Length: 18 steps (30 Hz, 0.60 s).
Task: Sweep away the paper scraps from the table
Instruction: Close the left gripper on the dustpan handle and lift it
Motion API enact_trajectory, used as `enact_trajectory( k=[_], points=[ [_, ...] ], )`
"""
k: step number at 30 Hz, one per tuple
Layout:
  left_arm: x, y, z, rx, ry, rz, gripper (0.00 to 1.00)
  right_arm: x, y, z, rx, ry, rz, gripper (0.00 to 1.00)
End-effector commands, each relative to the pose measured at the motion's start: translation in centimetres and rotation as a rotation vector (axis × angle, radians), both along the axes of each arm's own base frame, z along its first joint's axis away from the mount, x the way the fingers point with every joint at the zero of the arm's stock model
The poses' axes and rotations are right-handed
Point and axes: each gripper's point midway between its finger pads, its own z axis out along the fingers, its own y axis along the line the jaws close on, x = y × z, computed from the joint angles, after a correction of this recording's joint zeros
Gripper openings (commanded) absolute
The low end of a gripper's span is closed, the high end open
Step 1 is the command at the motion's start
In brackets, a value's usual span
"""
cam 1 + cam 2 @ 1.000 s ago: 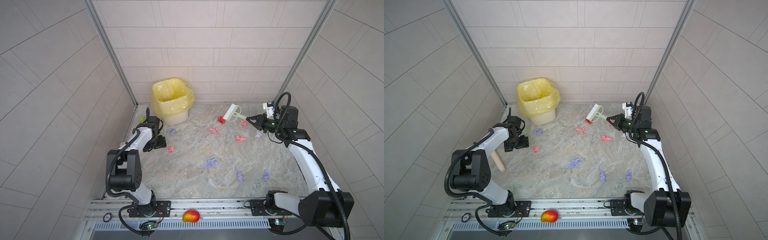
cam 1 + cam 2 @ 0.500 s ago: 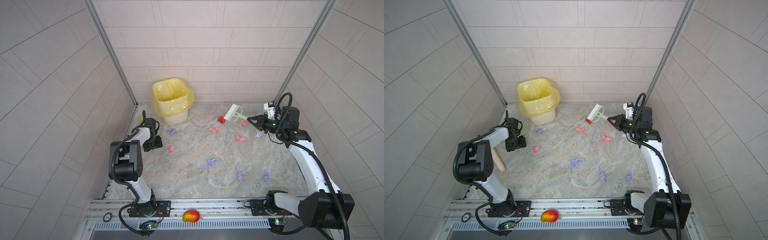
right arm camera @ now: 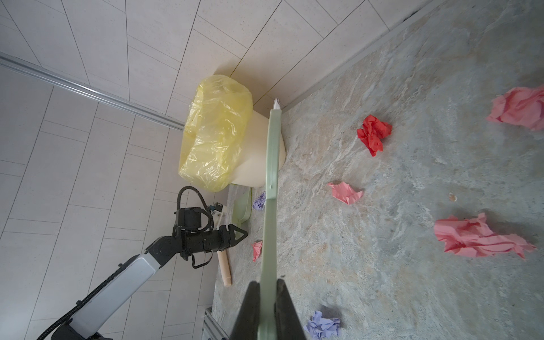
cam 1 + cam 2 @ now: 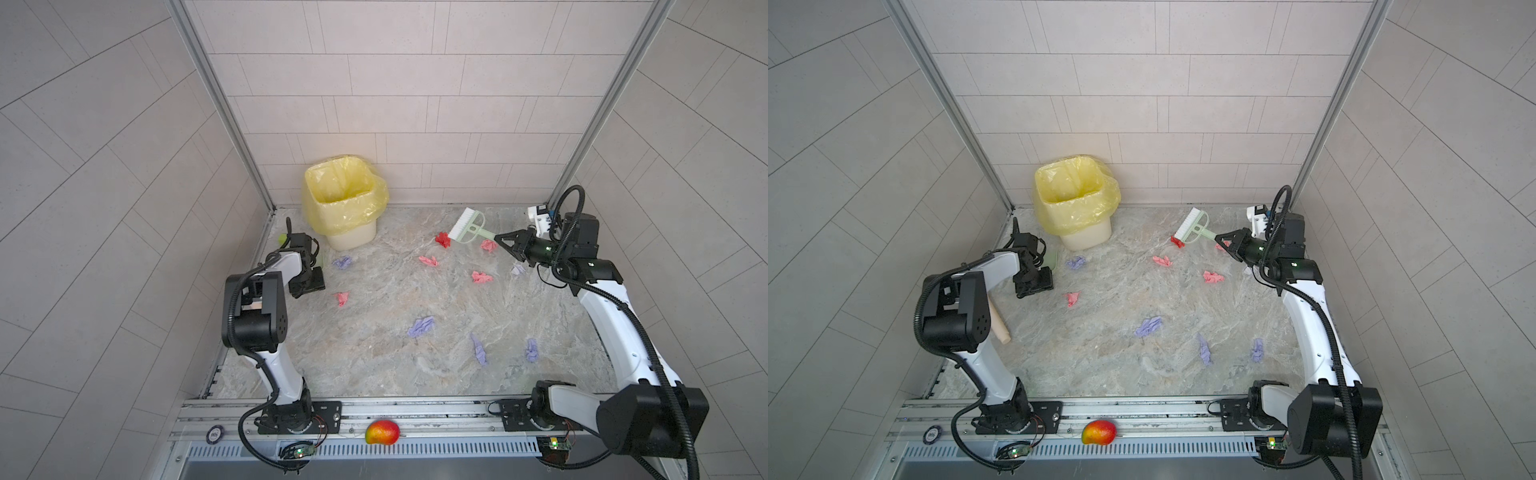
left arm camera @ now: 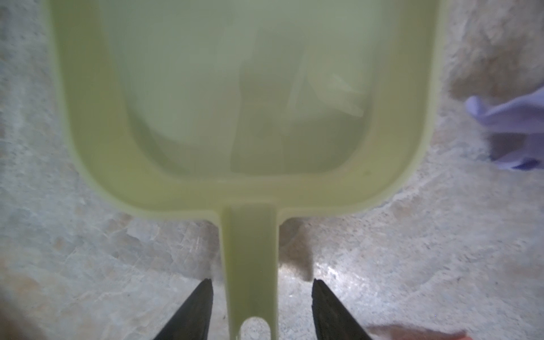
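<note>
Well, our right gripper (image 4: 500,240) squeezes the handle of the green brush (image 4: 467,226) near the back edge of the table (image 4: 374,353). Our left gripper (image 5: 259,281) waits by the left edge with its fingers apart, one on each side of the handle of the green dustpan (image 5: 241,103), not touching it. We see pink, red and purple paper scraps (image 4: 421,326) spread all over the table.

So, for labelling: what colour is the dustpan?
Pale green; the dustpan shows best in the left wrist view.
</note>
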Motion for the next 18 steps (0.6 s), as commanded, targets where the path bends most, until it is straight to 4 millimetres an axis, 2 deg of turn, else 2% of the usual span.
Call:
enact_trajectory(
  k=[1, 18],
  points=[
    [0.9, 0.4, 0.3, 0.018, -0.013, -0.017, 0.58, 0.0, -0.1, 0.8, 0.004, -0.032, 0.001, 0.0],
    [0.7, 0.4, -0.9, 0.01, 0.017, -0.001, 0.47, 0.1, -0.1, 0.7, 0.009, -0.028, -0.002, 0.0]
  ],
)
